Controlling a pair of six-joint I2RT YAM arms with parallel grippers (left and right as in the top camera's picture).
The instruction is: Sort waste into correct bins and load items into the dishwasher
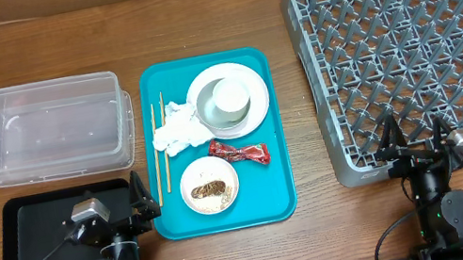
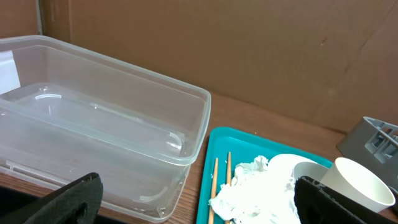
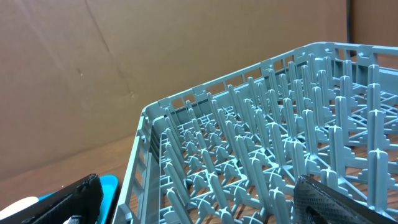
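On the teal tray lie a crumpled white napkin, a red twisted wrapper, chopsticks, a white plate with a small white cup on it, and a small bowl holding rice and a brown scrap. The clear tub and black tray are at the left, the grey dish rack at the right. My left gripper is open and empty over the black tray's right end. My right gripper is open and empty at the rack's near edge.
The left wrist view shows the clear tub, the napkin, the chopsticks and the cup. The right wrist view shows the rack pegs. A cardboard wall stands behind the table.
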